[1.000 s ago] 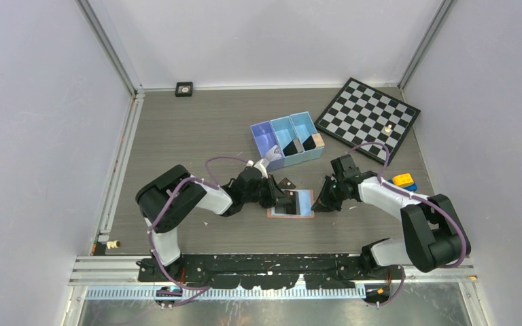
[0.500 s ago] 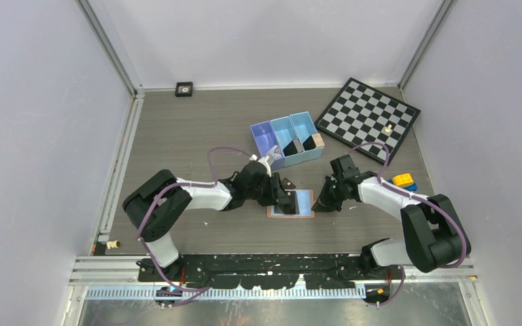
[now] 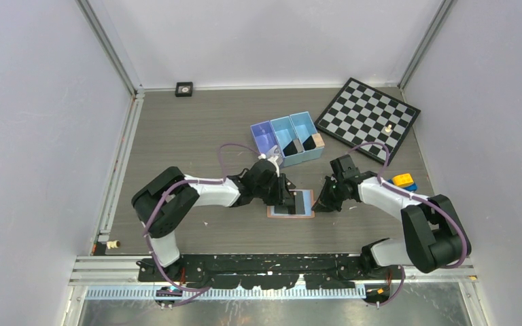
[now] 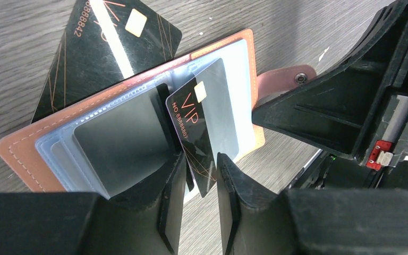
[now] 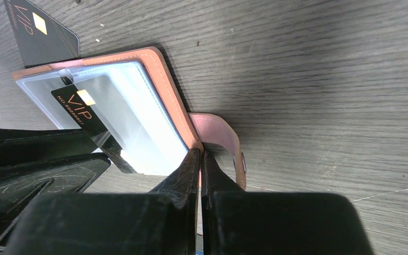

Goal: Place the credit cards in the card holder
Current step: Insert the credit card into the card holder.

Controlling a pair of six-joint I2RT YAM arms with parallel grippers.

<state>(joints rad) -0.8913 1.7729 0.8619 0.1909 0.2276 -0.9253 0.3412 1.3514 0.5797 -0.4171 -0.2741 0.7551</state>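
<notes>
The salmon card holder (image 3: 304, 214) (image 4: 21, 154) (image 5: 164, 85) lies open on the table, clear sleeves up. A black VIP credit card (image 4: 191, 122) (image 5: 79, 111) stands slanted, partly inside a sleeve. Its lower corner hangs between the fingers of my left gripper (image 4: 200, 170) (image 3: 285, 197), which stand apart, open, with a gap beside the card. A dark grey card (image 4: 122, 138) fills the sleeve to its left. Another black credit card (image 4: 106, 48) (image 5: 40, 29) lies flat on the table, tucked under the holder's far edge. My right gripper (image 5: 200, 154) (image 3: 321, 202) is shut on the holder's cover edge beside the snap tab (image 5: 228, 143).
A blue three-compartment bin (image 3: 287, 139) stands just behind the holder. A chessboard (image 3: 367, 119) with one pale piece (image 3: 386, 128) lies at the back right. A yellow and blue block (image 3: 402, 180) sits by the right arm. A small black object (image 3: 184, 88) is at the back wall.
My left gripper was nearly shut a second ago and its fingers now stand apart around the card. The left arm has shifted slightly right. The right gripper keeps its pinch.
</notes>
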